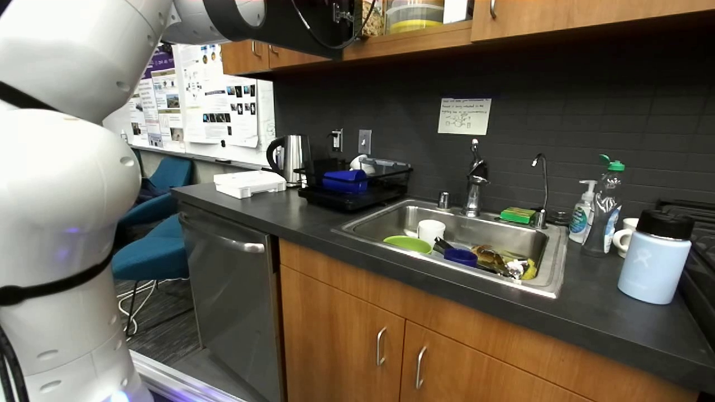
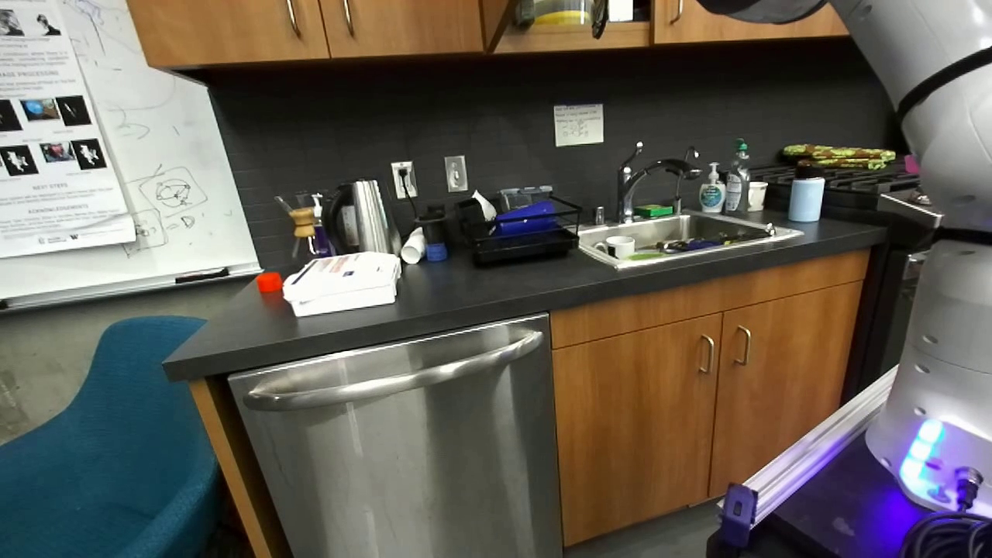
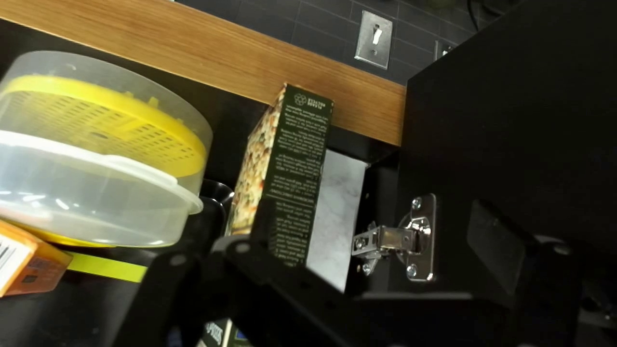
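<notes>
Hovering with our gripper (image 3: pixel 376 229) spread wide and empty, we're kinda risking toppling the green box (image 3: pixel 299 168) in the cabinet (image 3: pixel 193 46), at wrist-view 10 o'clock from that gripper, if we're drifting sideways.

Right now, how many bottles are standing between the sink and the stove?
3: the pump bottle, the green-capped bottle beside it, and the light-blue bottle nearest the front of the counter. Others could be hidden behind them.
</notes>
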